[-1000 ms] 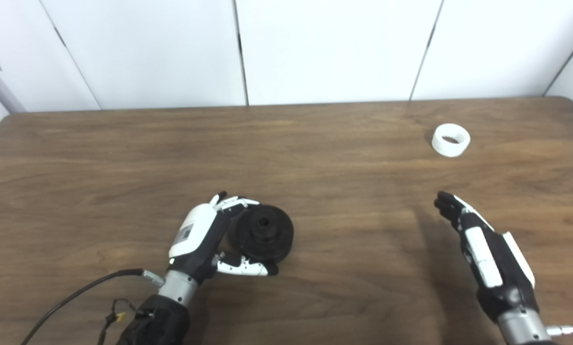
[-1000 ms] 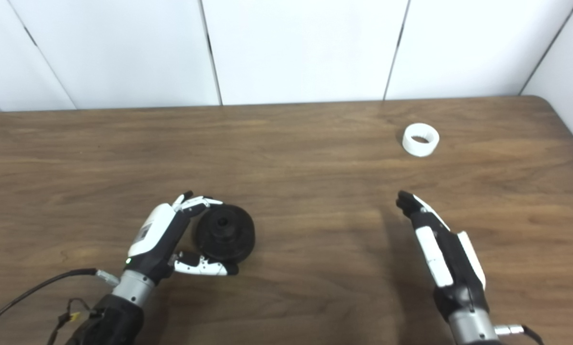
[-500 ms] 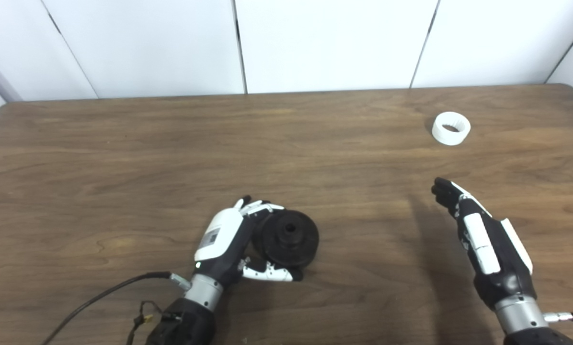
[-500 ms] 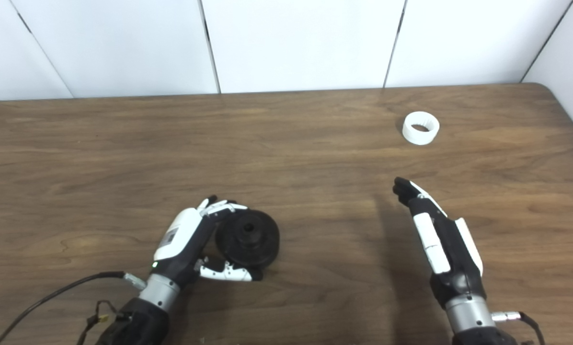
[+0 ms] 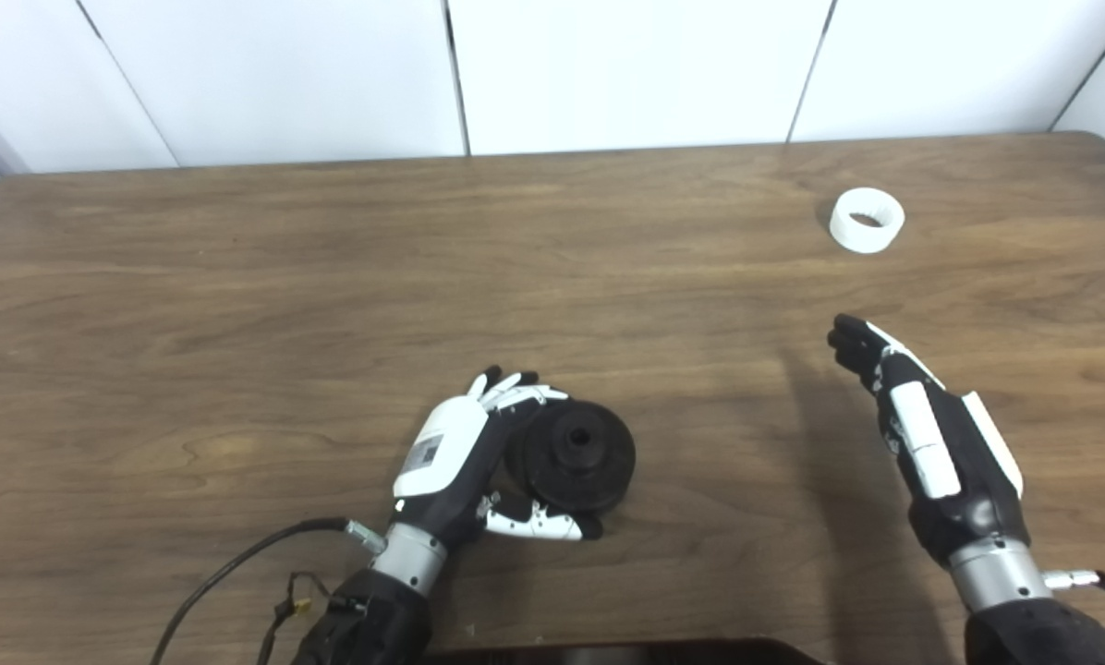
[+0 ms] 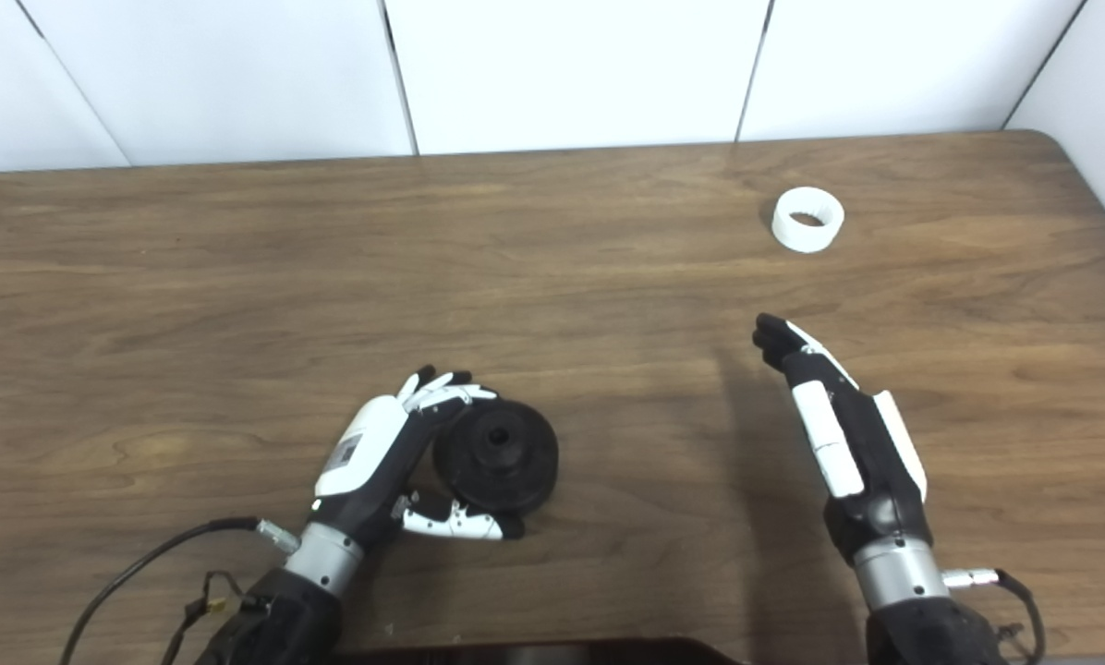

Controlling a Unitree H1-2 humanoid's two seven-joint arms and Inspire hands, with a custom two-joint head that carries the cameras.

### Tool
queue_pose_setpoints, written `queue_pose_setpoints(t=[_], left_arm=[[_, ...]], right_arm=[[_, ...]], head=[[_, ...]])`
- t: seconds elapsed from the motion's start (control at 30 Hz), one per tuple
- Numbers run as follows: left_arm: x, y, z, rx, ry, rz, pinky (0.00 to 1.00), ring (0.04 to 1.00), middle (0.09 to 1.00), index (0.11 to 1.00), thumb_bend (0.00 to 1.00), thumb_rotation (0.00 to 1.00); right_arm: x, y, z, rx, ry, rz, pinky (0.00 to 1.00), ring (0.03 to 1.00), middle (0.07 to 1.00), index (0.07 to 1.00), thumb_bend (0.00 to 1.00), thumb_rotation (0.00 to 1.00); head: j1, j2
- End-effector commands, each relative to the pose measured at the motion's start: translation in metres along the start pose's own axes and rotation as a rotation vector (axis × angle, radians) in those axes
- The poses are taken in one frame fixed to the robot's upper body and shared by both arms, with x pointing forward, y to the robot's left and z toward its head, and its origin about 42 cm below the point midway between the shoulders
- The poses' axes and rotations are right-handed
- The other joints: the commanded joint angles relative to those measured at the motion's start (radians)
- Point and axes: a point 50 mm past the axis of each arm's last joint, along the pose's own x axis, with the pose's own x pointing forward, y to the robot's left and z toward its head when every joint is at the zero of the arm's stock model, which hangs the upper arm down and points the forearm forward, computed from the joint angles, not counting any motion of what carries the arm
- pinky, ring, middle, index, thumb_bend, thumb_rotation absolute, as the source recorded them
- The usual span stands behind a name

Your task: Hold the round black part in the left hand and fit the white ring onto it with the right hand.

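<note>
The round black part point(image 5: 573, 454), cupped by the left hand point(image 5: 467, 454), has slid rightward; the right hand point(image 5: 922, 427) stays open, empty.

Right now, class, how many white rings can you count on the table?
1. The white ring lies alone at the table's far right, beyond the right hand. None seems hidden.

Left hand point(image 5: 460, 453) and black part point(image 5: 576, 455) further right.
</note>
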Motion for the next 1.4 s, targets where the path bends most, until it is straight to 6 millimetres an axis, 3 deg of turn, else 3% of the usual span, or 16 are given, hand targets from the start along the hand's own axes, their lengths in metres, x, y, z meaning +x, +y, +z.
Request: queue_pose_setpoints(t=[0.0, 0.17, 0.4, 0.7, 0.87, 0.97, 1.1, 1.37], left_arm=[[-0.004, -0.009, -0.004, -0.002, 0.008, -0.046, 1.0, 0.918, 0.805, 0.486, 0.52, 0.06], [-0.004, -0.006, -0.008, 0.007, 0.015, -0.054, 1.0, 0.92, 0.805, 0.486, 0.52, 0.06], [-0.004, -0.003, -0.013, 0.005, 0.023, -0.052, 1.0, 0.92, 0.8, 0.486, 0.52, 0.06], [-0.005, -0.001, -0.018, 0.02, 0.032, -0.067, 1.0, 0.935, 0.826, 0.486, 0.52, 0.06], [-0.007, 0.002, -0.02, 0.029, 0.042, -0.072, 1.0, 0.936, 0.829, 0.487, 0.52, 0.06], [-0.008, 0.005, -0.019, 0.044, 0.041, -0.077, 1.0, 0.939, 0.836, 0.487, 0.52, 0.06], [-0.009, 0.009, -0.02, 0.042, 0.04, -0.071, 1.0, 0.935, 0.837, 0.487, 0.52, 0.06], [-0.01, 0.012, -0.022, 0.037, 0.047, -0.066, 1.0, 0.932, 0.834, 0.487, 0.52, 0.06]], right_arm=[[0.004, 0.006, 0.017, 0.03, -0.086, -0.019, 1.0, 0.908, 0.87, 0.848, 0.68, 0.94], [0.006, 0.007, 0.027, 0.052, -0.099, -0.024, 1.0, 0.918, 0.881, 0.858, 0.69, 0.92], [0.019, -0.001, 0.053, 0.016, -0.184, -0.027, 1.0, 0.966, 0.911, 0.877, 0.64, 0.89], [0.055, -0.042, 0.092, -0.133, -0.349, -0.083, 1.0, 0.961, 0.909, 0.872, 0.61, 0.87], [0.087, -0.065, 0.112, -0.223, -0.396, -0.104, 1.0, 0.94, 0.918, 0.867, 0.6, 0.76], [0.105, -0.074, 0.119, -0.298, -0.394, -0.127, 0.98, 0.951, 0.93, 0.872, 0.6, 0.64], [0.13, -0.084, 0.127, -0.427, -0.358, -0.144, 0.95, 0.958, 0.946, 0.863, 0.67, 0.45], [0.177, -0.099, 0.143, -0.71, -0.194, -0.157, 0.83, 0.896, 0.904, 0.849, 0.83, 0.36]], head=[[-0.006, 0.003], [-0.038, 0.018], [-0.061, 0.026], [-0.12, 0.016], [-0.15, 0.023], [-0.166, 0.028], [-0.187, 0.031], [-0.211, 0.033]])
